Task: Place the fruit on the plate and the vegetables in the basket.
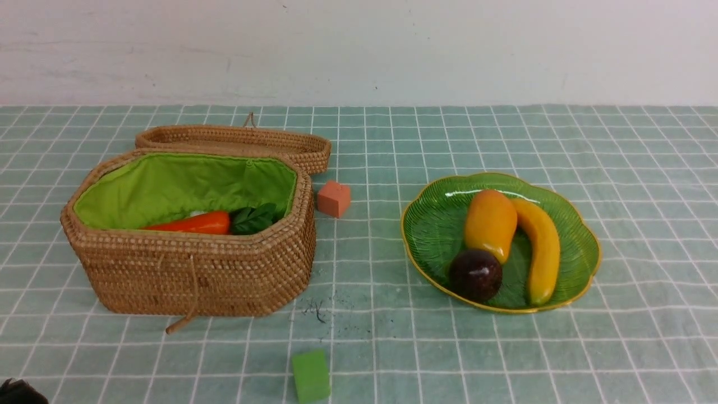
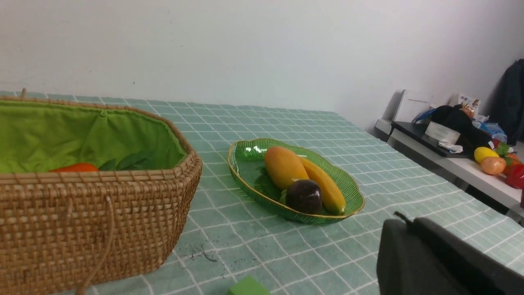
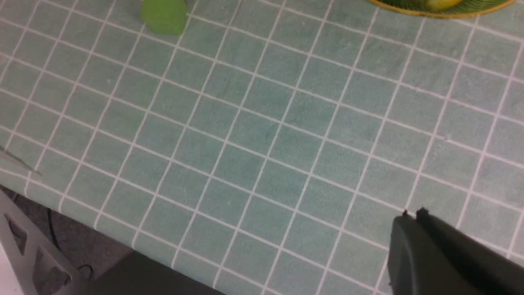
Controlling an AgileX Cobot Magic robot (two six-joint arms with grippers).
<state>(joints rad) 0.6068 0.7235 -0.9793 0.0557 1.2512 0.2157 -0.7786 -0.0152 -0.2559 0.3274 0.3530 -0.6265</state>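
Since the mango (image 1: 489, 224), banana (image 1: 539, 250) and mangosteen (image 1: 475, 274) are all seen on the green plate (image 1: 435, 224), and the carrot (image 1: 196, 223) lies in the wicker basket (image 1: 190, 275), sorting is judged largely finished; eggplant and bitter gourd cannot be seen. The left claw (image 2: 403, 221) and right claw (image 3: 411, 215) are both clenched on nothing, withdrawn near the bench's (image 1: 645, 168) front edge, the basket nearer the left arm and the plate nearer the right.

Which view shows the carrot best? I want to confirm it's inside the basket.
The front view: the carrot lies in the basket, orange body and green leaves clear against the lining. The left wrist view shows only a sliver of it above the rim. The right wrist view shows none of it.
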